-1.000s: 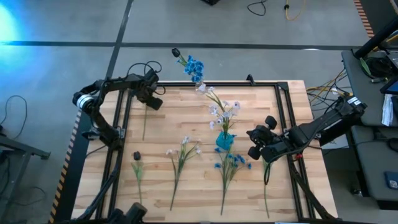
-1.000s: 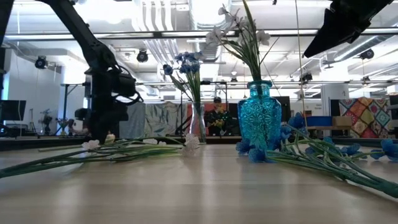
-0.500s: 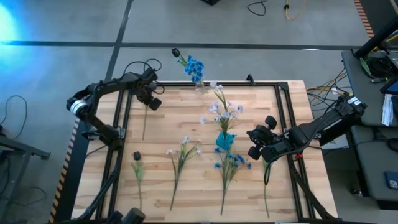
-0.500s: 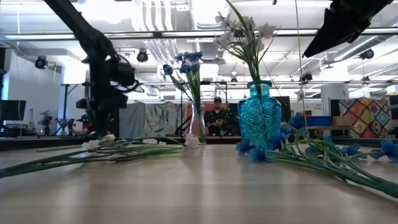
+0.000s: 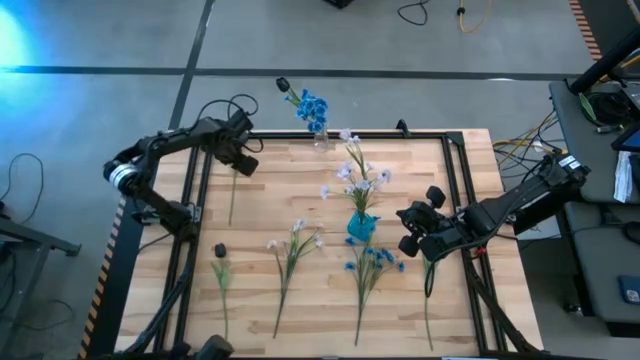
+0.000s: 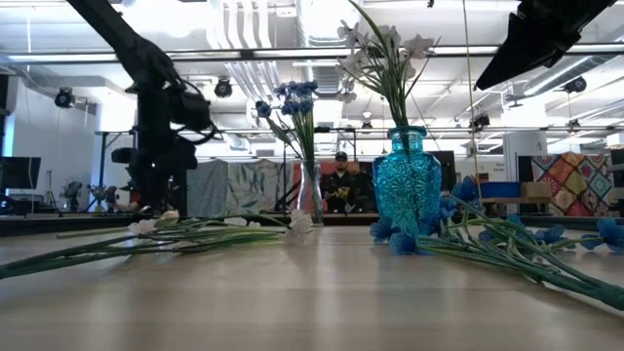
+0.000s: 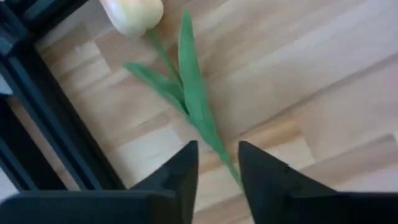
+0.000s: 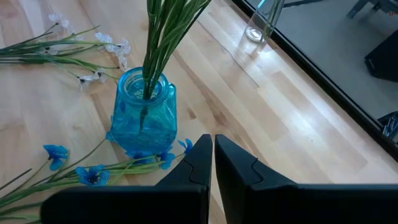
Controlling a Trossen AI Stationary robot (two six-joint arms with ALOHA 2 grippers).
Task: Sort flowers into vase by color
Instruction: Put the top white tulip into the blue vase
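Note:
A cream-yellow tulip (image 5: 233, 190) lies flat near the table's far left; its bud (image 7: 132, 12) and stem (image 7: 202, 121) show in the left wrist view. My left gripper (image 7: 217, 158) is open just above it, one finger on each side of the stem. A blue glass vase (image 5: 362, 226) holds white-pink sprays (image 6: 382, 49). A clear vase (image 6: 310, 195) at the far edge holds blue clusters (image 5: 312, 107) and a black bud. My right gripper (image 8: 211, 149) is shut and waits right of the blue vase (image 8: 143, 112).
More stems lie flat toward the near edge: a black bud (image 5: 220, 255), a white spray (image 5: 293, 248), blue flowers (image 5: 368, 265) and a green stem (image 5: 428, 290) under the right arm. The table's black frame rail (image 7: 50, 124) runs close beside the tulip.
My left gripper has risen a little above the tulip stem. The white-pink sprays in the blue vase have swung from leaning toward the far left to standing more upright.

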